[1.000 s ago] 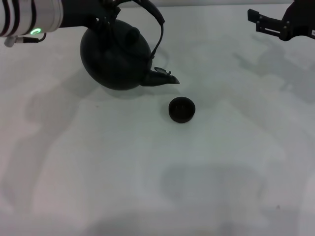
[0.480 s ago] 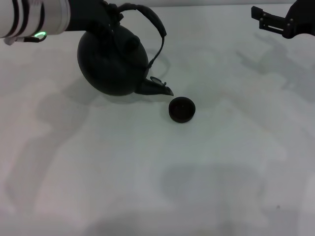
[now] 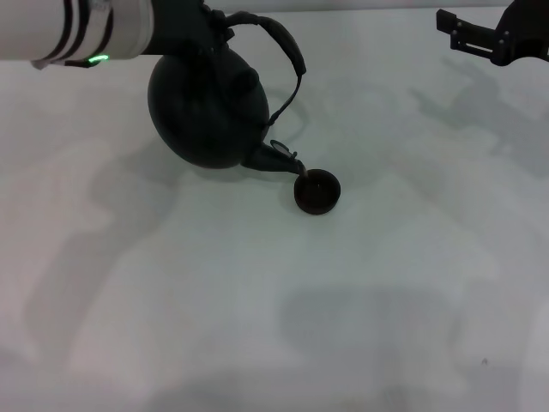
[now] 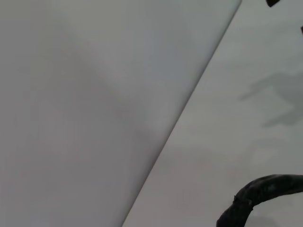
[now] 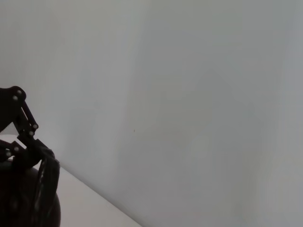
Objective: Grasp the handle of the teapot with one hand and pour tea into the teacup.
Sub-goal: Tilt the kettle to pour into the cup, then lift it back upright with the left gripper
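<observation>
The large black teapot [image 3: 206,107] hangs tilted above the table, its spout [image 3: 279,159] pointing down and reaching the far-left rim of the tiny dark teacup [image 3: 316,191]. My left gripper [image 3: 190,27] is shut on the arched handle [image 3: 287,51] at its left end, above the pot's body. A piece of that rough handle [image 4: 262,191] shows in the left wrist view. In the right wrist view the left gripper's black linkage [image 5: 26,137] appears over the teapot's dark body [image 5: 23,203]. My right gripper [image 3: 477,36] hangs parked at the far right, well away from the cup.
The white table [image 3: 274,309] stretches out around the cup, with soft shadows of the arms on it. A pale wall [image 4: 94,94] rises behind the table's far edge.
The left arm has carried the teapot to the right and tipped it further. The spout, earlier left of the cup, now sits at the cup's rim. The right arm has barely moved.
</observation>
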Motion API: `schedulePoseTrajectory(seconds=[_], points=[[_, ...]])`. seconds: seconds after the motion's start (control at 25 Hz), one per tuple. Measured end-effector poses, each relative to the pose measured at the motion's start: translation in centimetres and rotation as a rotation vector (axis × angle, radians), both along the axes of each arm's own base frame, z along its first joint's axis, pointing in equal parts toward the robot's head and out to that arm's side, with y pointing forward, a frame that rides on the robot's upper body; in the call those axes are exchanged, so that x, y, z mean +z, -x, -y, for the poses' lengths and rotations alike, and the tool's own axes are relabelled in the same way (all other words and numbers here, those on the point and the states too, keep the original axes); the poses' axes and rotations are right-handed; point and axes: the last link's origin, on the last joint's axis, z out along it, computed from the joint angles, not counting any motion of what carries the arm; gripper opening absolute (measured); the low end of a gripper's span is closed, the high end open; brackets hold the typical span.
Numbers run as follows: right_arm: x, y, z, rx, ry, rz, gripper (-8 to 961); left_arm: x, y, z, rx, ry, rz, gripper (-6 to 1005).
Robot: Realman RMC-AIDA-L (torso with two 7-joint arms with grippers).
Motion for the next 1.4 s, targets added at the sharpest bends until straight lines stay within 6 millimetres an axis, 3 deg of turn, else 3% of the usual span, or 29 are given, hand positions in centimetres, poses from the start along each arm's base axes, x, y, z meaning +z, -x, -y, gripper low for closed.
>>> schedulePoseTrajectory(seconds=[0.84, 1.4], points=[[-0.2, -0.3, 0.0, -0.003, -0.009, -0.004, 840, -1.8, -2.4, -0.6, -0.081, 0.032, -0.099, 134], [-0.1, -0.5, -0.2, -0.008, -0.018, -0.002, 840, -1.8, -2.2, -0.7, -0.069, 0.021, -0.110, 132]])
